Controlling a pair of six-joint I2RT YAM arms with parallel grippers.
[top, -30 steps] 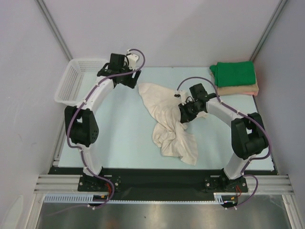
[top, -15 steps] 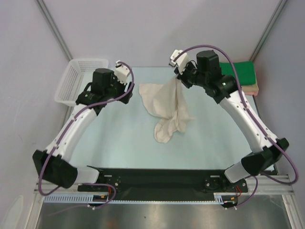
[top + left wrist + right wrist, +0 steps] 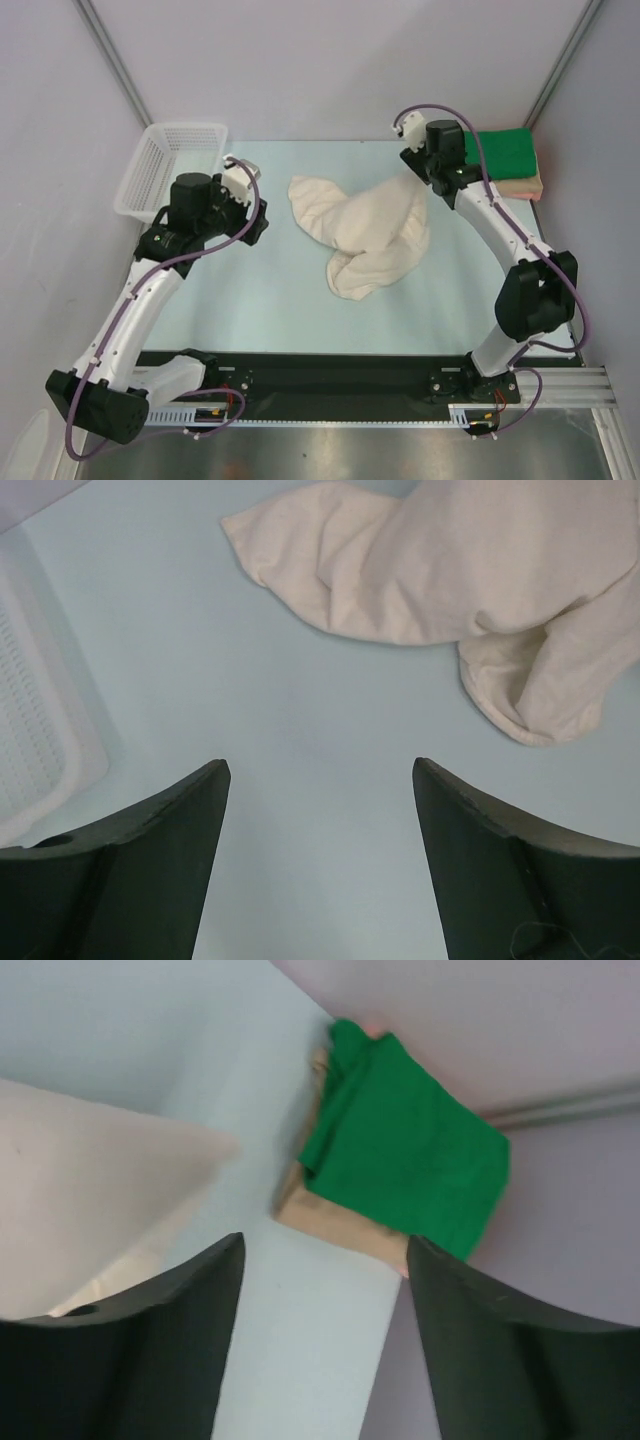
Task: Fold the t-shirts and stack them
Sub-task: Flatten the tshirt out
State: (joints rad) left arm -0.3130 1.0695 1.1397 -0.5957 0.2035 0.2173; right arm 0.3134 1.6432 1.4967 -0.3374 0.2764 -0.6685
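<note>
Loose t-shirt (image 3: 365,230): lay mid-table, reaching toward the far right.
Upper t-shirt (image 3: 505,152): rested on the lower t-shirt (image 3: 528,186), at the far right corner.
Basket (image 3: 160,165): sat at the far left corner of the table (image 3: 250,300).
Left gripper (image 3: 320,775): hung between basket and loose t-shirt, touching neither.
Right gripper (image 3: 325,1245): hung between loose t-shirt and stack.
</note>
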